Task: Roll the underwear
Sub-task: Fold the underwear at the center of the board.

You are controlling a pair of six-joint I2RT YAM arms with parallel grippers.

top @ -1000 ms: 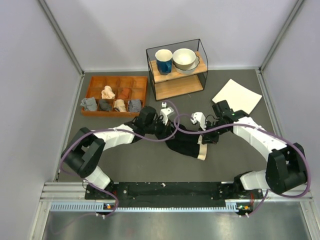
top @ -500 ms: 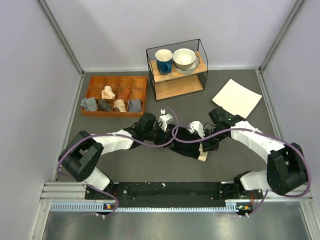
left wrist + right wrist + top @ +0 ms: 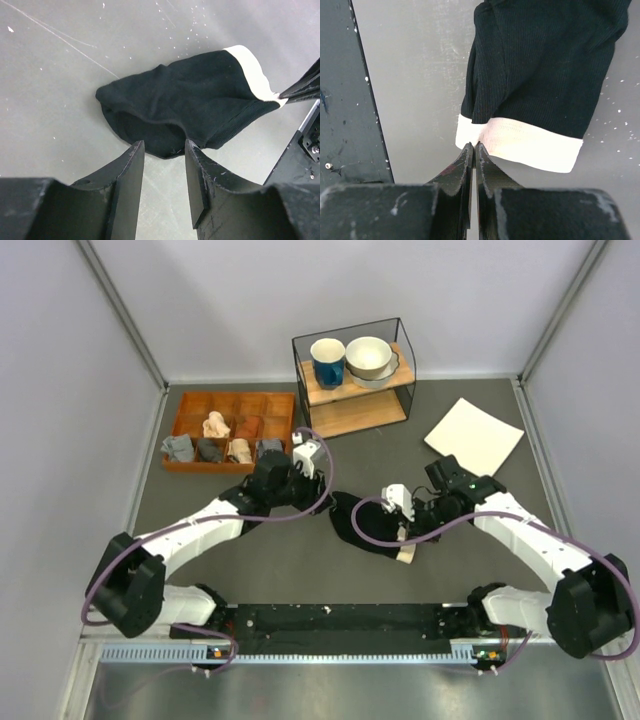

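Left wrist: left tool [image 3: 164,150] spread, underwear [image 3: 190,105] at 12 o'clock; right tool [image 3: 473,147] pinching waistband [image 3: 520,142]; fold could be dragged loose.

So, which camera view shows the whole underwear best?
The left wrist view: the underwear lies there whole and uncovered. The right wrist view crops its far end; the top view shows it small, partly under the right arm.
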